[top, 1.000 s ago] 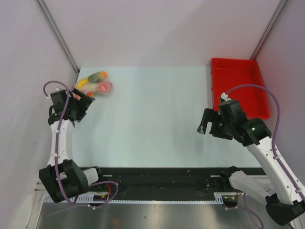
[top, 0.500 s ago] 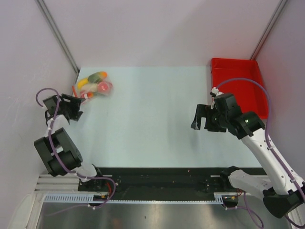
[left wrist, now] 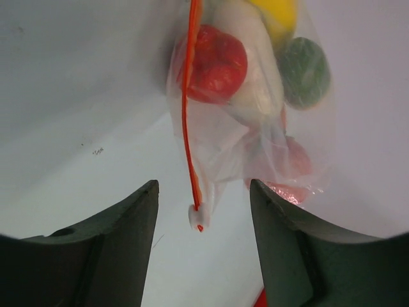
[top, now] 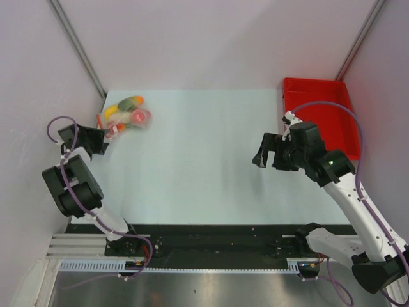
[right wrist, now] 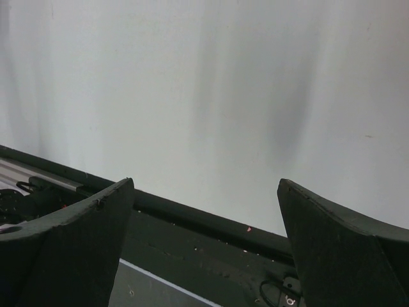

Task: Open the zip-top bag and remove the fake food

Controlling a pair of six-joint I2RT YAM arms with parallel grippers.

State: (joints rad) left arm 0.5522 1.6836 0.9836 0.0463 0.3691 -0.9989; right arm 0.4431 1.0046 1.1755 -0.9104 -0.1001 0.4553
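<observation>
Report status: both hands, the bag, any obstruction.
Left hand open, empty, just short of the zip-top bag. Right hand open, empty, over mid-table. Fake food inside the bag. Nothing seen blocking.

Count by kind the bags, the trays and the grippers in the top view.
Clear crinkly plastic zip-top bag: 1
Rigid red plastic tray: 1
Black two-finger grippers, left gripper and right gripper: 2
Total: 4

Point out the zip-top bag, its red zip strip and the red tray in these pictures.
zip-top bag (left wrist: 223, 147): left wrist view, clear plastic near its middle.
red zip strip (left wrist: 185, 128): left wrist view, midway along it.
red tray (top: 316, 89): top external view, bare floor.
</observation>
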